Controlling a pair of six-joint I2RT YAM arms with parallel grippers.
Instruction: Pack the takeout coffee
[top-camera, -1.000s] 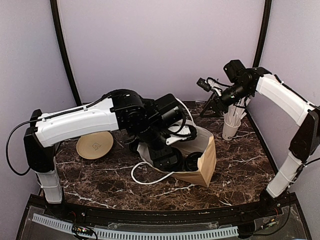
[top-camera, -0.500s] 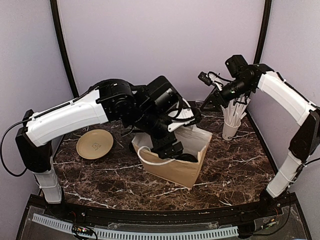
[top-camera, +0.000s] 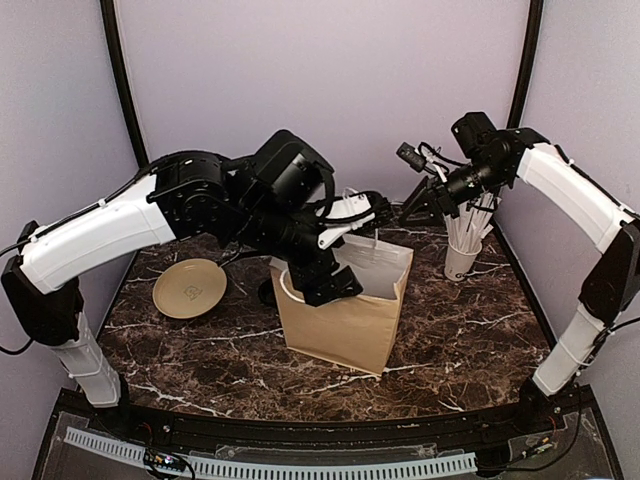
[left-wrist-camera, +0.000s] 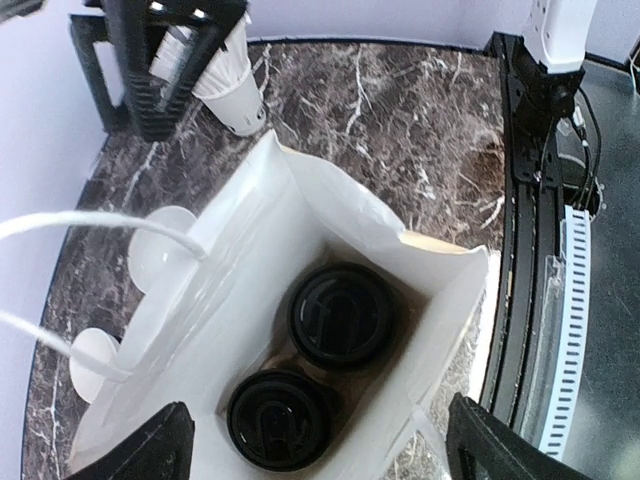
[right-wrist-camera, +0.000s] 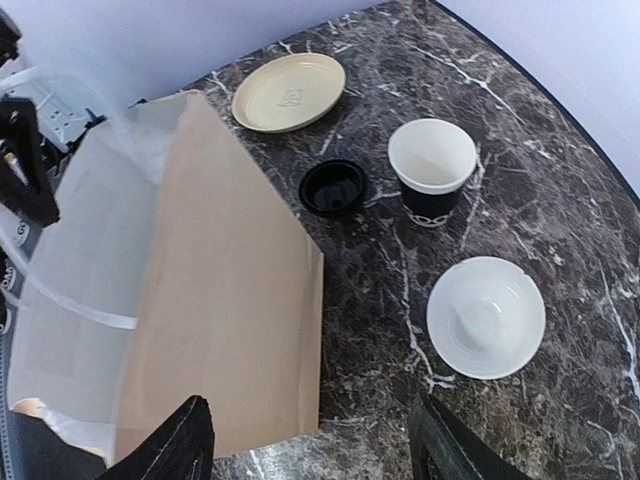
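Two takeout coffee cups with black dome lids (left-wrist-camera: 340, 315) (left-wrist-camera: 278, 420) stand side by side at the bottom of the upright brown paper bag (top-camera: 340, 325). My left gripper (left-wrist-camera: 320, 462) hangs open right above the bag's mouth, its fingers (left-wrist-camera: 140, 452) wide apart and holding nothing. White handle cords (left-wrist-camera: 110, 222) run off to the left. A third black cup (right-wrist-camera: 432, 172), with no lid, stands on the table beyond the bag, a loose black lid (right-wrist-camera: 333, 187) beside it. My right gripper (right-wrist-camera: 310, 462) is open in the air beside the bag (right-wrist-camera: 210, 300).
A tan plate (top-camera: 190, 288) lies at the left. A low white bowl (right-wrist-camera: 487, 317) sits near the lidless cup. A white cup of wrapped straws (top-camera: 462, 252) stands at the back right, under my right arm. Black frame posts border the marble table (top-camera: 470, 330).
The bag has come up at its near rim. My left arm has risen out of it to above its mouth. The right arm has barely moved.
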